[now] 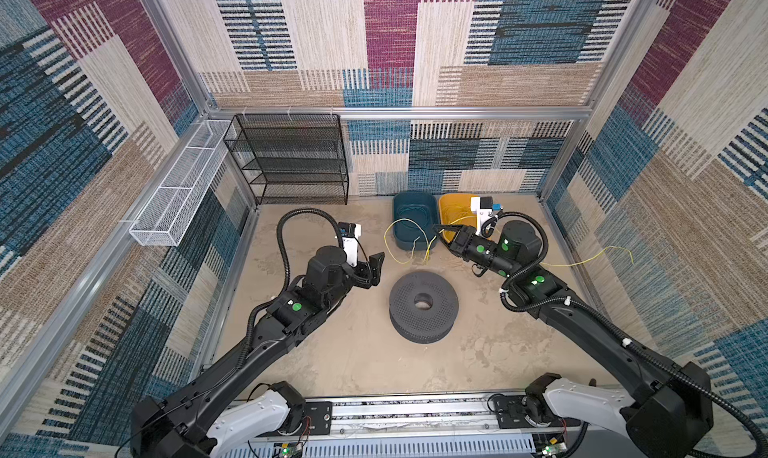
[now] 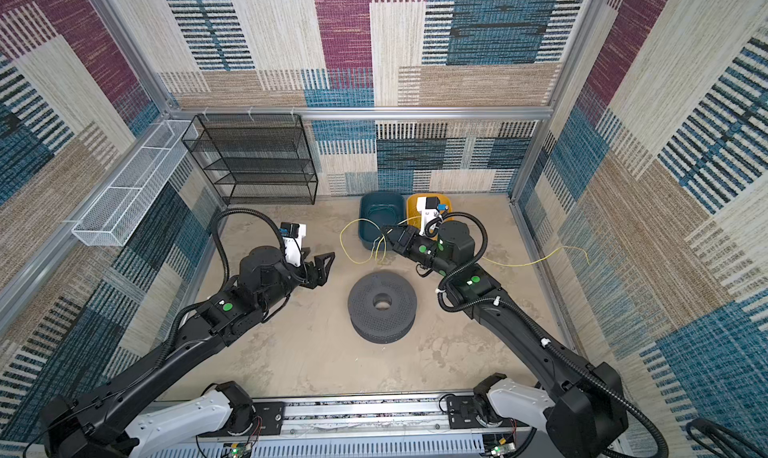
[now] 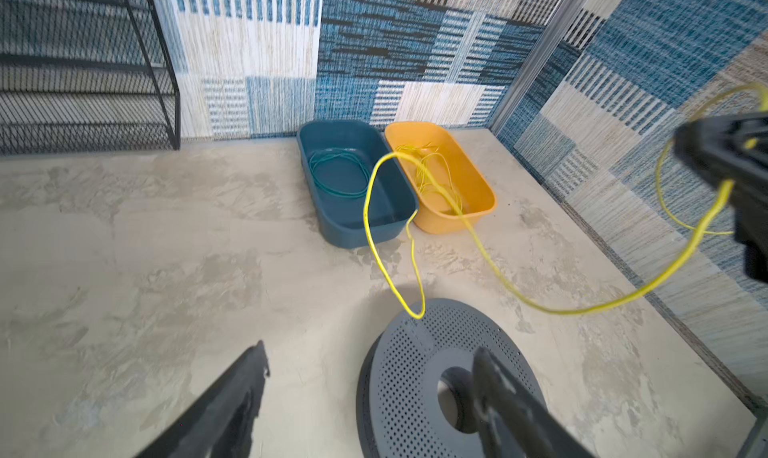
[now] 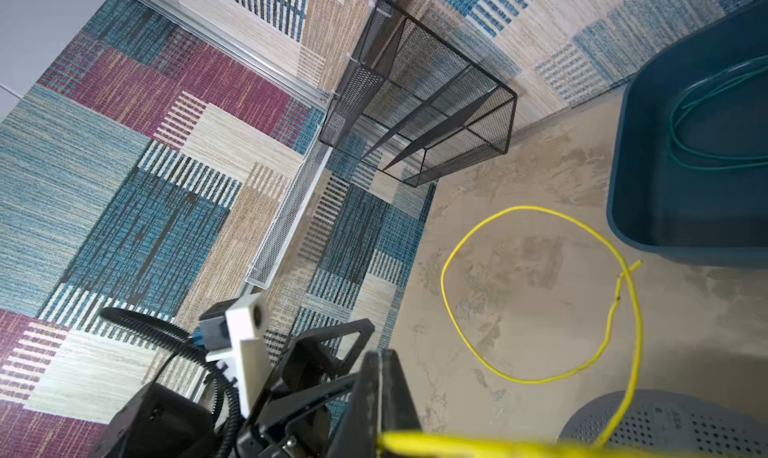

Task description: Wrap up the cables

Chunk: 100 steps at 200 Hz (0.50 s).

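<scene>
The right gripper (image 1: pixel 437 227) pinches the cable (image 3: pixel 365 210), whose loop hangs by the far edge of the spool (image 1: pixel 444 310), and the left gripper (image 1: pixel 375 268), fingers apart, sits beside it.

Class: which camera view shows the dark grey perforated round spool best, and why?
Both top views: the dark grey perforated round spool appears whole, with top flange, lower flange and centre hole. The left wrist view cuts the spool off at the picture edge. The right wrist view catches only a piece of its top flange.
</scene>
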### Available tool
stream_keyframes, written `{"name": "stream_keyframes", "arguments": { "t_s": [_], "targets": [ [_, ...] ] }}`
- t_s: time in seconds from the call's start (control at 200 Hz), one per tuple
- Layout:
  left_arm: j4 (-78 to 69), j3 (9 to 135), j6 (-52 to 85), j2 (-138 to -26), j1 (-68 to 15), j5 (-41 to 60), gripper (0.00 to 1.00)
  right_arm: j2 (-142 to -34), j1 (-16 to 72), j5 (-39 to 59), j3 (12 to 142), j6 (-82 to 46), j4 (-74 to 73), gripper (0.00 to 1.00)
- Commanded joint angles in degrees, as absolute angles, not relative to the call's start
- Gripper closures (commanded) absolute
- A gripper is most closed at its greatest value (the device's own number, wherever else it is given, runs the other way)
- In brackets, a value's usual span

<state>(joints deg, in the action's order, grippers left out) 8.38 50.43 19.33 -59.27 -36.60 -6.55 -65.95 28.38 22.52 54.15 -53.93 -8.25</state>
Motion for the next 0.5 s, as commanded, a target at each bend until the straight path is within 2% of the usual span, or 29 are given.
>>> {"name": "stream_keyframes", "arguments": {
  "t_s": [0.0, 0.21, 0.336, 0.446, 0.496],
  "targets": [
    [3.6, 48.4, 24.8, -60.4, -33.9, -0.9, 0.2, -65.2, 28.4, 23.4, 55.0, -53.3, -8.2, 1.0],
    [-4.1, 48.8, 27.5, -65.3, -31.6, 7.3, 0.21, -64.1, 28.4, 23.8, 54.5, -53.4, -7.7, 1.0],
    [-8.7, 50.0, 28.6, -68.4, -31.5, 12.0, 0.29, -63.8, 28.4, 24.0, 53.6, -53.8, -8.2, 1.0],
    [-9.7, 51.2, 28.4, -71.3, -31.4, 11.9, 0.34, -63.9, 28.4, 24.9, 53.1, -54.5, -9.1, 1.0],
    [-10.4, 51.5, 28.2, -72.7, -31.5, 11.7, 0.4, -63.8, 28.4, 25.0, 53.1, -54.7, -9.3, 1.0]
  ]
}}
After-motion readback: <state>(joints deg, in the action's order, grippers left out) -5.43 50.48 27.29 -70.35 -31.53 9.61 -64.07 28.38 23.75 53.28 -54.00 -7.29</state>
